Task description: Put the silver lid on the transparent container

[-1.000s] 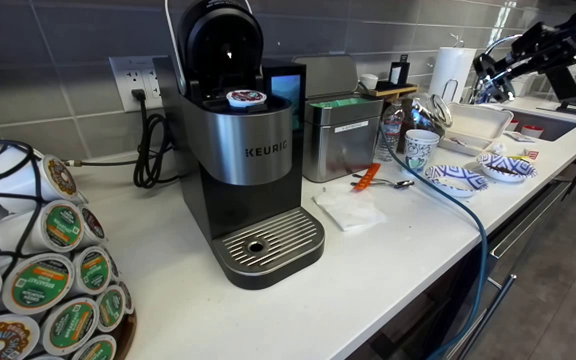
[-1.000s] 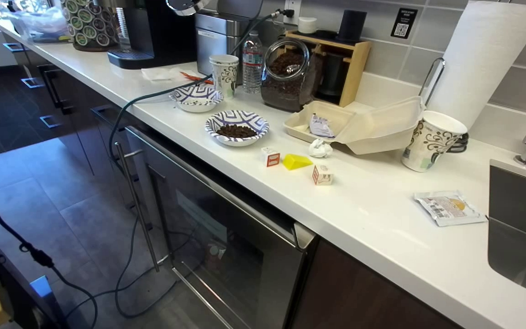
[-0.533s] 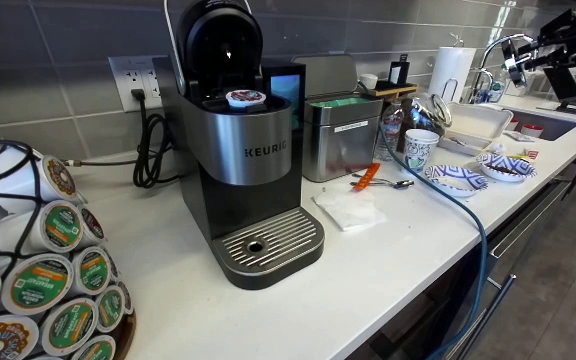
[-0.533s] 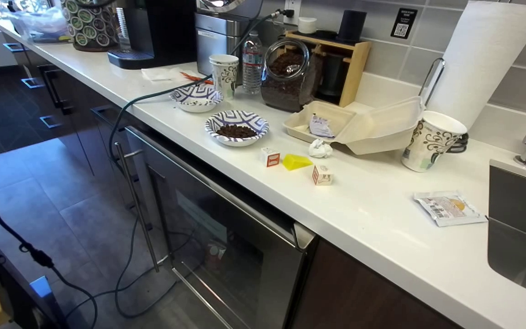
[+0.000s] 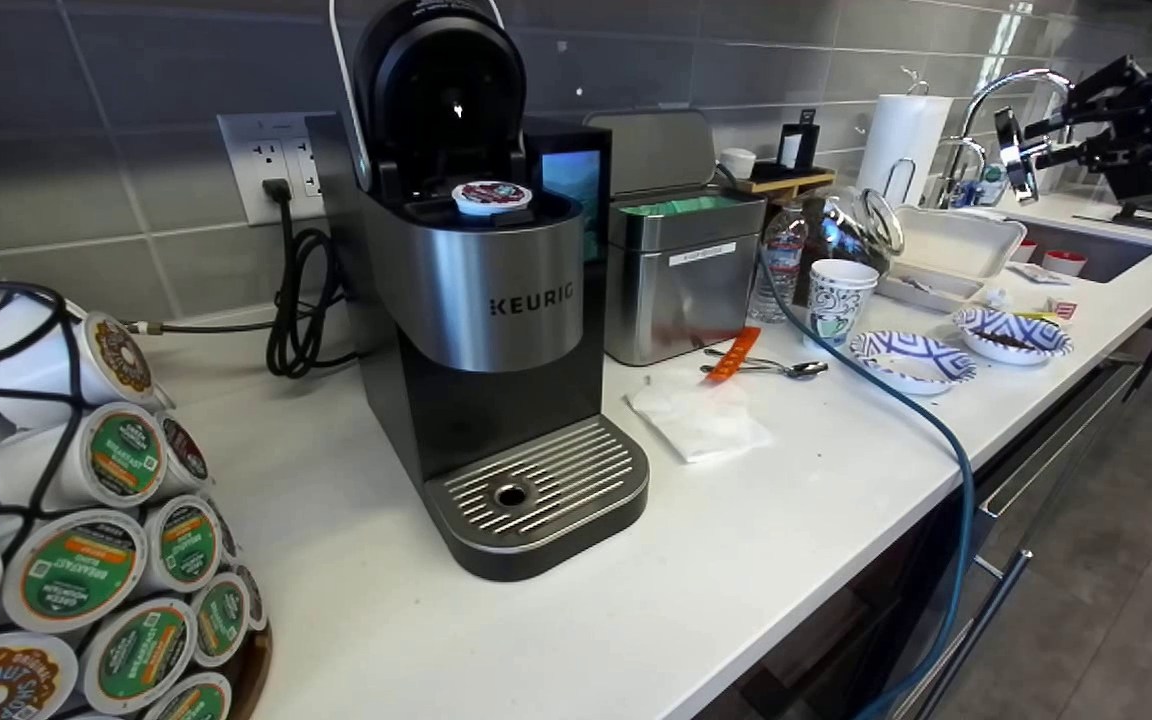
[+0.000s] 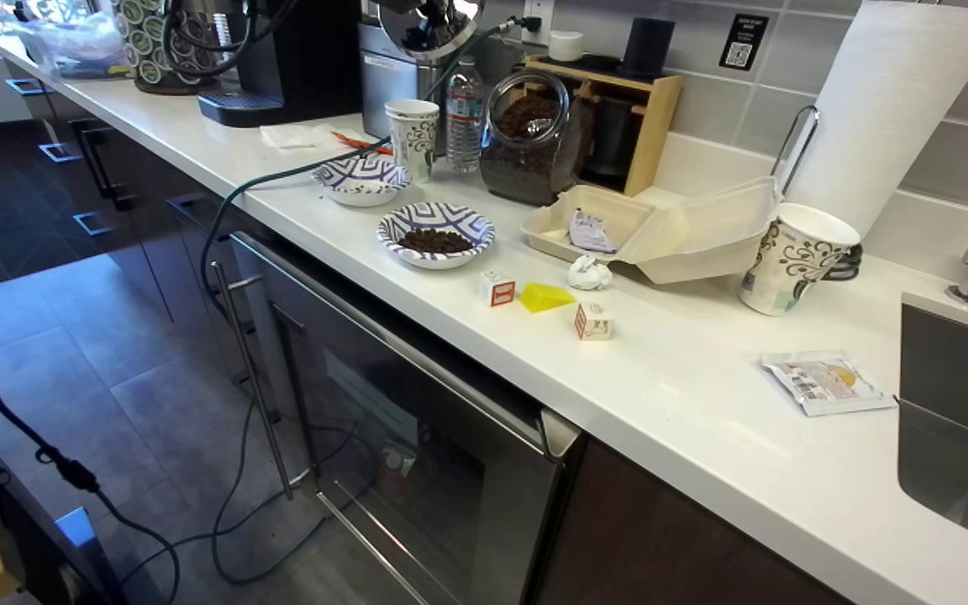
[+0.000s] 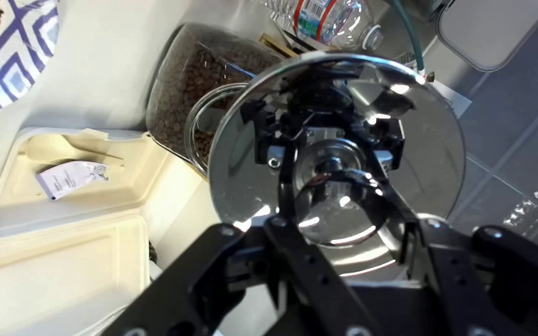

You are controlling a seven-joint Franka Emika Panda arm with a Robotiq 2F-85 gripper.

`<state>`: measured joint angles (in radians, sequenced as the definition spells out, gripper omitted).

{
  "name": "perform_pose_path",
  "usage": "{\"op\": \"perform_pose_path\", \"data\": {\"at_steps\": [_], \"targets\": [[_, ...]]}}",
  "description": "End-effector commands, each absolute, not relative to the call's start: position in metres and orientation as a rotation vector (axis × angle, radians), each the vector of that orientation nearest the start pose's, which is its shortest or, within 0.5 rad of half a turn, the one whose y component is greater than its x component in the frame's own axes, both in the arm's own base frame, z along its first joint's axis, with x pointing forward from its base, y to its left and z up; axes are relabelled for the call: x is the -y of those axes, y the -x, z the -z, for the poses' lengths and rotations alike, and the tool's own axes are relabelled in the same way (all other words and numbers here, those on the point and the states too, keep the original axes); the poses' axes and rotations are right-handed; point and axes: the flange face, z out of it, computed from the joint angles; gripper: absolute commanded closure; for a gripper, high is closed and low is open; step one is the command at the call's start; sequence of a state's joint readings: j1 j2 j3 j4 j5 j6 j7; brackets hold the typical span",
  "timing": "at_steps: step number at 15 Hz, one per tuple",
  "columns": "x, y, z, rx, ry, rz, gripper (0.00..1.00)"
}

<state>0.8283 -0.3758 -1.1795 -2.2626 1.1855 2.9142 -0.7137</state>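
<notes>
My gripper (image 5: 1041, 140) is shut on the knob of the silver lid (image 5: 1016, 160), a shiny round disc held in the air and steeply tilted. The lid also shows at the top of an exterior view (image 6: 432, 27), where most of the gripper is out of frame. In the wrist view the lid (image 7: 250, 172) lies beyond the fingers (image 7: 341, 219) and hides part of the jar's mouth. The transparent container is a glass jar (image 6: 526, 172) of coffee beans, its open round mouth slanted to the side. It also shows in the wrist view (image 7: 180, 79). Lid and jar look apart.
A water bottle (image 6: 465, 126), a steel bin (image 6: 400, 84) and a wooden stand (image 6: 656, 139) surround the jar. A takeout box (image 6: 694, 239), patterned bowls (image 6: 436, 252) and paper cups (image 6: 413, 139) stand nearby. A cable (image 6: 282, 172) crosses the counter.
The lid in the gripper has moved right and lower in an exterior view, and has turned more upright. A loop of the arm's cable has come into view there.
</notes>
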Motion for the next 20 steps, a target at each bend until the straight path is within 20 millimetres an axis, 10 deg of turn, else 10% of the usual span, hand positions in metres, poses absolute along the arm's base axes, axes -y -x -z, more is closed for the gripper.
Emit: {"op": "perform_pose_path", "data": {"at_steps": [1,7,15,20], "targets": [[0.283,-0.468,-0.450,-0.994,2.064,1.120,0.79],[0.321,-0.485,-0.429,-1.046,1.954,1.015,0.79],[0.294,-0.540,-0.397,-1.123,2.141,1.056,0.79],[0.322,-0.564,-0.373,-1.127,2.215,1.010,0.79]]}}
